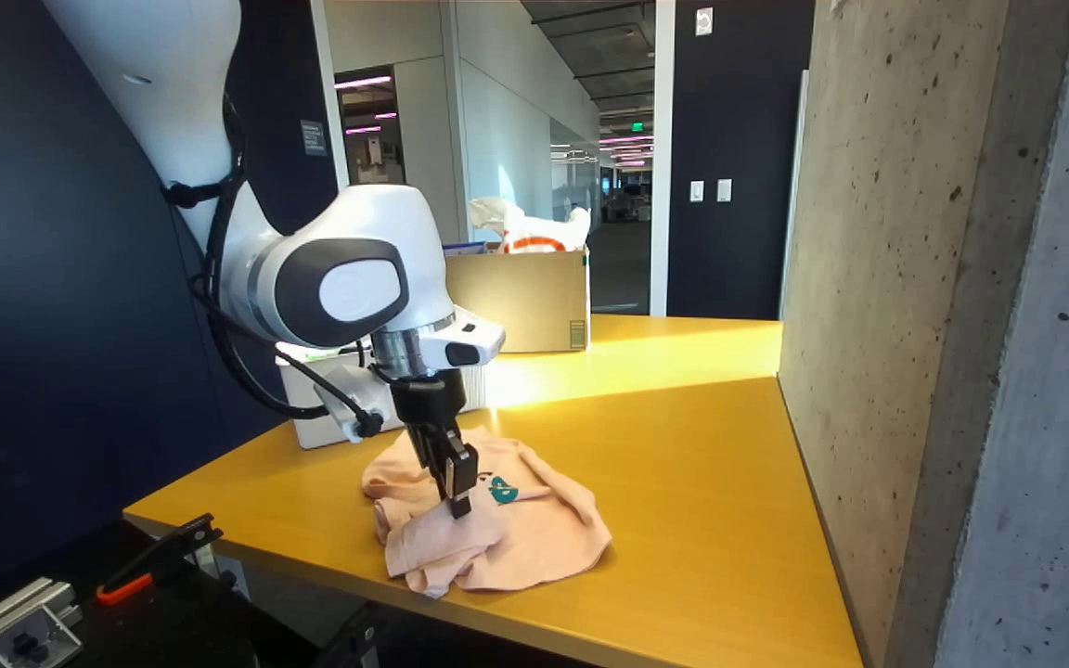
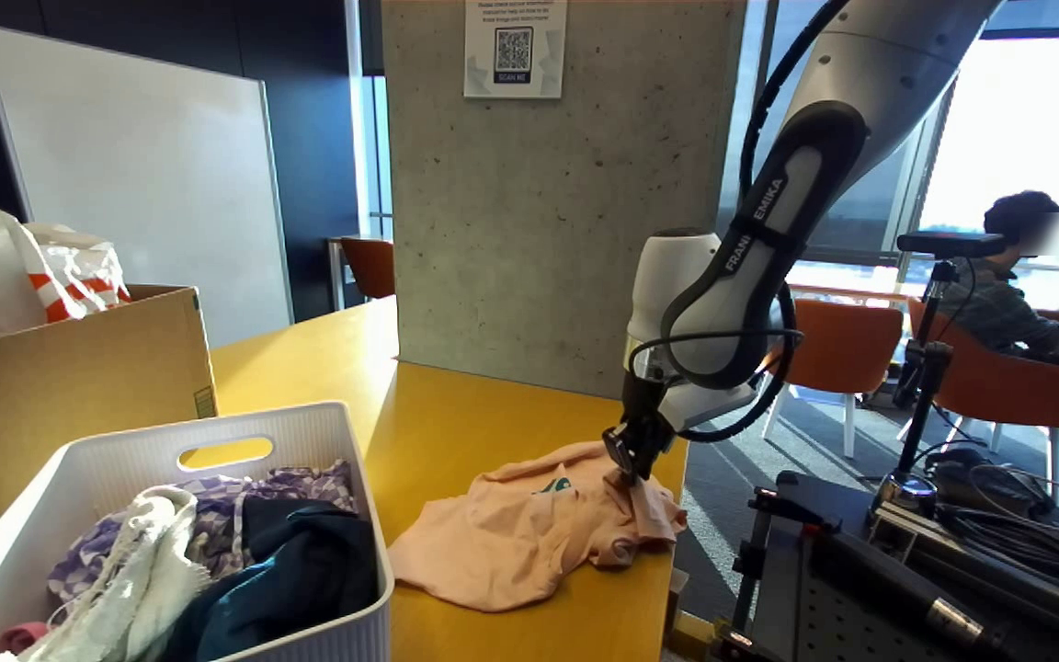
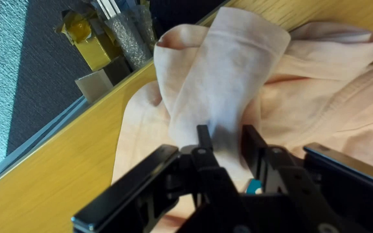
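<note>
Wrist view: loose cloth [image 3: 238,61] at parted fingers [image 3: 205,139] could snag or slide

The gripper [image 3: 226,131] points down into the peach cloth, its fingers set apart by a modest gap, with a rumpled fold [image 3: 220,97] lying in or under it. Whether the pads press on that fold cannot be told. The cloth lies on the worktop [image 1: 683,482], directly beneath the gripper and spread out around it; its teal print [image 1: 502,490] sits near the fingertips in an exterior view.

Snagging looks the likeliest trouble: with fabric so close to the fingers, a lift could drag the fold along. Sideways travel might bunch it instead, since soft layers offer little resistance. Closing here might catch several layers at once, or a thin ridge that slips free, because the fold is uneven.

The worktop's edge [image 3: 76,126] runs near the gripper and the cloth seems to reach it; a pull that way could tip fabric toward the floor [image 3: 50,77]. Pressing lower risks the tips meeting the hard surface through the cloth. The bin [image 2: 313,437], across the cloth from the gripper, seems little hazard unless the gripper swings wide.
</note>
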Robot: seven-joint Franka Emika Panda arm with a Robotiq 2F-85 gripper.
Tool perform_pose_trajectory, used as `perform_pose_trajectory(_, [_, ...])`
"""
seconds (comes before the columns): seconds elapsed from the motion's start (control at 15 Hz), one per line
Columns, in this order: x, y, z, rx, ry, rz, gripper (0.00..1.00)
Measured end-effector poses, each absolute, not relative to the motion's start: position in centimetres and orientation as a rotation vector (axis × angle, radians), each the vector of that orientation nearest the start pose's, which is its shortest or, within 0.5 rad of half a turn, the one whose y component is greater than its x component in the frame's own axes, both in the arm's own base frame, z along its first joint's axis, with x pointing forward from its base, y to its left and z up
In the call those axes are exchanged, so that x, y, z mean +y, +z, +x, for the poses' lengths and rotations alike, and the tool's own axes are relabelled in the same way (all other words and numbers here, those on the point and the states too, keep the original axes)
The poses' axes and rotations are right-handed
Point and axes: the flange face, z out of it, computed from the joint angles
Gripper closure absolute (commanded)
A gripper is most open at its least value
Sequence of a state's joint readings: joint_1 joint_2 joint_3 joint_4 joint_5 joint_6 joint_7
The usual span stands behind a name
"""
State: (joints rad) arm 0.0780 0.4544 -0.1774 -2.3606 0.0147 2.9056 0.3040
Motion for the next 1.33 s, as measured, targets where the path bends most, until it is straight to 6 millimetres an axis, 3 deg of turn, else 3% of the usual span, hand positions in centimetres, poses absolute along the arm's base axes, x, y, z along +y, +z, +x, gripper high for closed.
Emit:
perform_pose_trajectory(0.13, [-5.2,16.0,51.2,0.622,-0.166,-3.141,0.25])
perform_pose_trajectory(0.33, [-4.7,19.1,52.5,0.625,-0.229,-3.130,0.03])
perform_pose_trajectory(0.53, [-4.6,22.9,54.6,0.636,-0.306,-3.083,0.00])
perform_pose_trajectory(0.73, [-2.9,25.0,56.7,0.451,-0.323,-3.105,0.00])
perform_pose_trajectory(1.0, [1.6,25.3,58.4,0.120,-0.297,-3.168,0.00])
perform_pose_trajectory(1.33, [5.6,21.3,59.8,-0.282,-0.238,-3.255,0.00])
